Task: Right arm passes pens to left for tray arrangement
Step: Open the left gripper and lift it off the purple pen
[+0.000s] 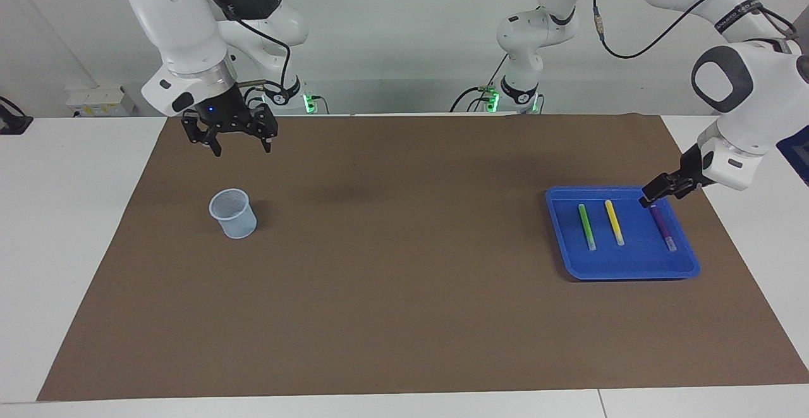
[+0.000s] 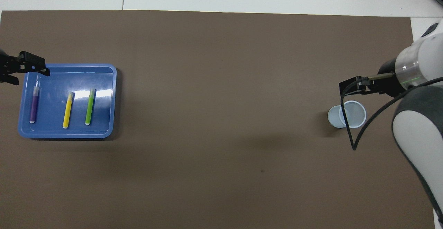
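The blue tray (image 1: 632, 263) (image 2: 104, 83) lies toward the left arm's end of the table. Three pens rest side by side in it: green (image 1: 586, 226) (image 2: 90, 106), yellow (image 1: 614, 222) (image 2: 68, 109) and purple (image 1: 663, 227) (image 2: 34, 104). My left gripper (image 1: 657, 190) (image 2: 27, 70) hangs open and empty high above the tray's rim, by one end of the purple pen, touching nothing. My right gripper (image 1: 242, 145) (image 2: 349, 85) hovers open and empty above the mat at the right arm's end.
A small pale-blue plastic cup (image 1: 234, 214) (image 2: 347, 116) stands upright on the brown mat (image 1: 404, 266) below the right gripper, a little farther from the robots. White tabletop borders the mat on all sides but the robots'.
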Robot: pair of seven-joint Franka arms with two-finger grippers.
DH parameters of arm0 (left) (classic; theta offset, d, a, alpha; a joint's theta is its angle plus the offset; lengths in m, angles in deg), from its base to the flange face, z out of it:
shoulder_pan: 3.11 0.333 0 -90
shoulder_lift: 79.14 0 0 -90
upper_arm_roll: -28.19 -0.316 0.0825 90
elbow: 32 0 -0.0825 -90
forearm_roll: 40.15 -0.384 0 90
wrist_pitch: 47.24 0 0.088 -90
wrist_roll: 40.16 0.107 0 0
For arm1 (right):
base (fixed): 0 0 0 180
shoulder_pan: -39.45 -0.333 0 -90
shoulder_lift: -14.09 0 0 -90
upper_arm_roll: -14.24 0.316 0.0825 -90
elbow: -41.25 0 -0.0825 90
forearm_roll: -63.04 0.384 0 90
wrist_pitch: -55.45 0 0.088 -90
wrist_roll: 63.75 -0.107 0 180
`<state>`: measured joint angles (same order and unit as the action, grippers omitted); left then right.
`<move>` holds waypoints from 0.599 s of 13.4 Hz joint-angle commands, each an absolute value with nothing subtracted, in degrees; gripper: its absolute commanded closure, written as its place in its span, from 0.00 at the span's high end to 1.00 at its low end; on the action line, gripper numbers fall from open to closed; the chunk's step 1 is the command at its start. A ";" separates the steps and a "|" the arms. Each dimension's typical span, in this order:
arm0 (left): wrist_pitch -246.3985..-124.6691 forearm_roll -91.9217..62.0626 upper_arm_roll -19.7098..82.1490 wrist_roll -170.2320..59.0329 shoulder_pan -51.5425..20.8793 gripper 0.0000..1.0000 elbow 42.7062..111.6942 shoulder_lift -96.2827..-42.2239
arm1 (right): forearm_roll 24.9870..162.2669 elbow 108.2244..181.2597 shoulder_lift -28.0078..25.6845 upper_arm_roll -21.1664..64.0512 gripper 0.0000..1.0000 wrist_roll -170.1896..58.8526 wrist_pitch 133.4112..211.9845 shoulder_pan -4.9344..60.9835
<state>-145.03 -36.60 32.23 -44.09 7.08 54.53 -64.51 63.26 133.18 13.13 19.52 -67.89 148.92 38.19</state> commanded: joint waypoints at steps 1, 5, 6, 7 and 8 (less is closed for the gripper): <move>-140.32 -36.81 31.36 -45.61 4.80 1.00 50.37 -64.37 | 62.86 130.91 13.39 16.98 1.00 -67.36 146.86 38.31; -137.86 -38.30 31.36 -45.61 2.78 1.00 49.13 -67.00 | 63.39 131.07 13.74 15.47 1.00 -67.27 146.24 38.31; -136.90 -38.48 31.44 -45.61 2.16 1.00 49.12 -68.23 | 65.39 131.08 13.74 15.39 1.00 -67.36 146.24 38.31; -136.02 -38.48 31.53 -45.61 2.07 1.00 49.12 -69.37 | 66.72 130.99 13.65 15.21 1.00 -67.45 146.16 38.39; -135.05 -38.57 31.53 -45.61 1.11 1.00 49.21 -70.43 | 66.73 130.99 13.74 15.21 1.00 -67.45 146.15 38.39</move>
<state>-137.78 -37.29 32.18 -45.07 2.93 49.11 -67.78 65.09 131.21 13.36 15.24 -67.89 147.29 38.16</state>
